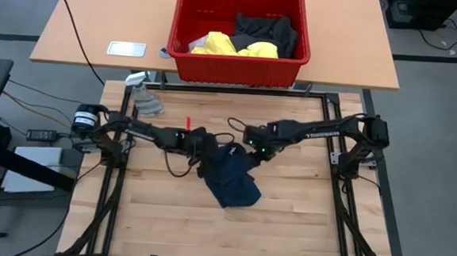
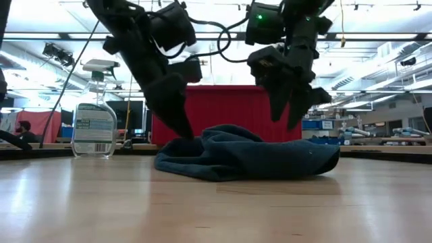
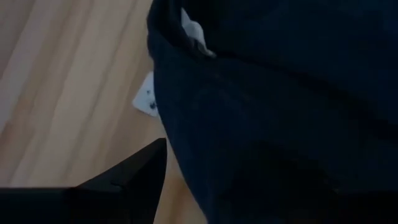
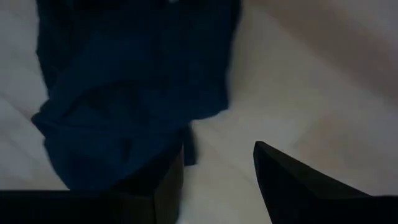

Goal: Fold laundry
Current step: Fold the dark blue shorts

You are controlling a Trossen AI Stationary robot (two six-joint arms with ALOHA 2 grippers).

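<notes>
On the wooden desk (image 1: pixel 286 219) the navy garment (image 1: pixel 232 180) lies crumpled; my left gripper (image 1: pixel 203 149) and right gripper (image 1: pixel 251 155) hover, jaws spread (nothing held). Grabbing bunched layers could worsen the tangle.

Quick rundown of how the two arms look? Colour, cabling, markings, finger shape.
Both arms are black, jointed, with boxy housings. Left arm: loose black cables looping beside it. Right arm: white lettering along one link and a small green light near the wrist. Each end effector, left and right, ends in two flat black fingers tapering to wedge points.
</notes>
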